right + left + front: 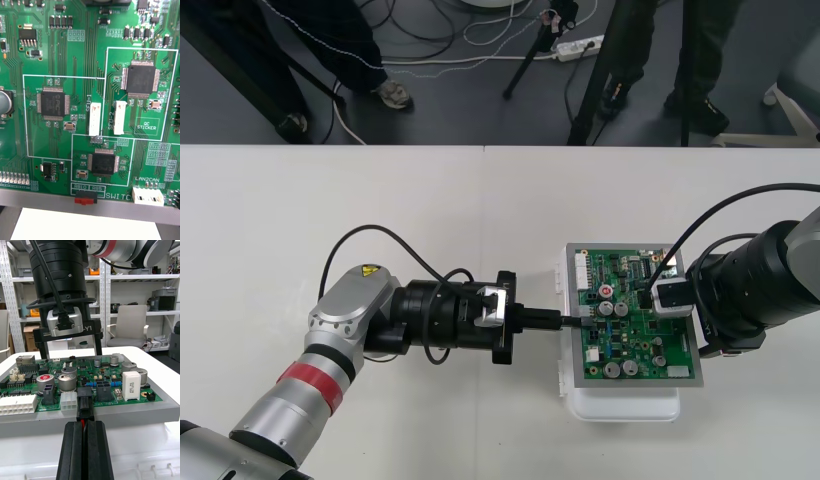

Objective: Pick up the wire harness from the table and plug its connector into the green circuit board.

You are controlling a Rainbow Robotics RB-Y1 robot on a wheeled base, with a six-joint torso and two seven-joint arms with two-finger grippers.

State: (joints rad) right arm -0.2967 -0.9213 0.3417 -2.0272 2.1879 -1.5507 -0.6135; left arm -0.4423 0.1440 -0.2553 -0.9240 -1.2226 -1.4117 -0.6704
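While the left hand (567, 320) clamps the plug (84, 403) at the board (632, 350) edge, the right hand (70, 354) hangs spread.

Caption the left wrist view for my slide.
Left gripper, shut on the harness plug, holds it at the green circuit board's edge; right gripper stands opposite.

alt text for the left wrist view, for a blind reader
The left gripper, shut on the wire harness, holds its black plug against the green circuit board's edge. The right gripper hangs over the board's far side, fingers apart.
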